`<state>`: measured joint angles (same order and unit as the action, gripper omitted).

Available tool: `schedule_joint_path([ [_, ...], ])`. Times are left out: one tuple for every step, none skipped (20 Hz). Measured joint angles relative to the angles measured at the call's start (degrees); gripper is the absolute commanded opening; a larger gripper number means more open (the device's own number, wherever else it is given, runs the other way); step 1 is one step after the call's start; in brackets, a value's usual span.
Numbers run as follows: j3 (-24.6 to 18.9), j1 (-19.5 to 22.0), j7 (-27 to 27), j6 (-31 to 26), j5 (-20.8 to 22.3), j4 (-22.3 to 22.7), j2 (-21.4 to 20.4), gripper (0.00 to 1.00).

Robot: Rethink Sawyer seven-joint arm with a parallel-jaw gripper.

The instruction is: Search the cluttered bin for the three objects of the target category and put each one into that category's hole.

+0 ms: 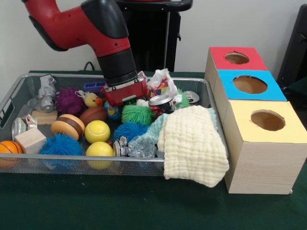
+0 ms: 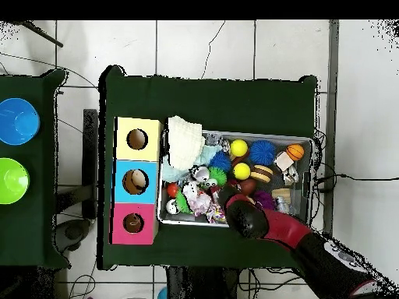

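Pincer (image 1: 125,98) low in the bin (image 1: 120,160), at its far middle, lower end buried in clutter. Cannot tell whether spread, pressed together or pinching anything.

Just beside it: duck (image 1: 91,99) on one side, crumpled bag (image 1: 160,84) and can (image 1: 160,103) on the other. Directly in front, green spiky ball (image 1: 136,114). Further out: brown football (image 1: 93,114), two yellow balls (image 1: 97,131), blue spiky ball (image 1: 61,143), wood block (image 1: 30,140). Draped over the bin's corner nearest the boxes, a cream cloth (image 1: 192,143). Beside the bin on the worktop (image 1: 96,201), well apart from the pincer: red hole (image 1: 236,58), blue hole (image 1: 249,85), yellow hole (image 1: 267,120).

No target category stated, so no telling for sure which things count. Likeliest, by position: the green spiky ball or the can.

Handling, as a guess:
- Spiky ball: light, soft, squashy; best pinched through the core, not by the bristles, or likely to slip out.
- Can: stiff, smooth, perhaps dented; best gripped across the wall, mid-height, with firm pressure against sliding.

Risk of snagging the bag on the way up.
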<state>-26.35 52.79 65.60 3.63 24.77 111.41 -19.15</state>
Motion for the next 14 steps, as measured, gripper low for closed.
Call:
schedule_joint_path([
  [0.20, 0.04, 0.08, 0.95, -0.16, 0.36, 0.10, 1.00],
  [0.40, 0.09, 0.16, 1.91, -0.33, 0.72, 0.20, 1.00],
  [1.02, -0.24, 0.20, 2.65, -0.84, 1.01, 0.22, 1.00],
  [1.64, -0.56, 0.24, 3.40, -1.35, 1.30, 0.25, 1.00],
  [2.70, -1.58, 0.24, 3.29, -2.41, 1.35, -0.09, 1.00],
  [3.46, -2.46, 0.24, 2.92, -3.17, 1.35, -0.58, 1.00],
  [4.10, -3.30, 0.24, 2.35, -3.79, 1.35, -1.17, 1.00],
  [4.74, -4.14, 0.25, 1.78, -4.41, 1.34, -1.76, 1.00],
  [5.79, -5.56, 0.24, 0.62, -5.05, 1.35, -2.84, 1.00],
  [7.27, -7.44, 0.25, -1.25, -5.49, 1.30, -4.27, 1.00],
  [8.03, -8.37, 0.24, -2.17, -5.53, 1.16, -4.88, 1.00],
  [8.79, -9.31, 0.24, -3.08, -5.57, 1.03, -5.49, 1.00],
  [9.79, -10.50, 0.24, -4.02, -5.57, 0.59, -6.04, 1.00],
  [10.79, -11.70, 0.25, -4.96, -5.57, 0.16, -6.59, 1.00],
])
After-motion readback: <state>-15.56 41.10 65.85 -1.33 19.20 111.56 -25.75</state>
